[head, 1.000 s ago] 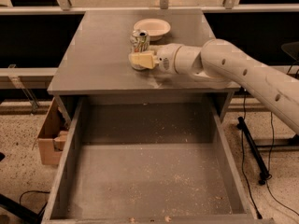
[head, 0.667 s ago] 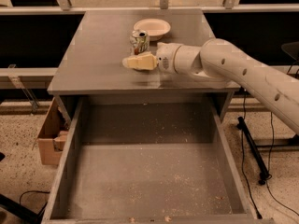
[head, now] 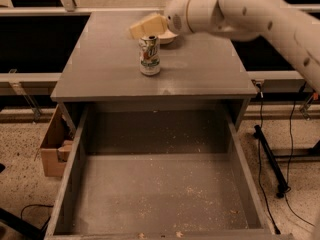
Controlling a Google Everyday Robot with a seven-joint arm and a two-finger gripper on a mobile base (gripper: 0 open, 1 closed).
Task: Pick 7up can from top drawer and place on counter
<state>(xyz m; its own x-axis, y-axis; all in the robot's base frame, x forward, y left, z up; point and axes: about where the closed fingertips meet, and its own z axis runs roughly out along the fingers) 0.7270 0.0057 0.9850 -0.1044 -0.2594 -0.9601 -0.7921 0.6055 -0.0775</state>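
The 7up can stands upright on the counter, toward its front middle, free of any grip. My gripper hangs just above and behind the can's top, its cream fingers pointing left and open, holding nothing. The white arm reaches in from the upper right. The top drawer is pulled out wide below the counter's front edge. Its crumb-speckled grey floor holds no can.
A white bowl sits on the counter behind the can, mostly hidden by my gripper. A brown cardboard box stands on the floor left of the drawer. A black stand and cables lie on the floor at the right.
My gripper was around the can on the counter; it has let go and risen above it. The can now stands alone. The view has not shifted.
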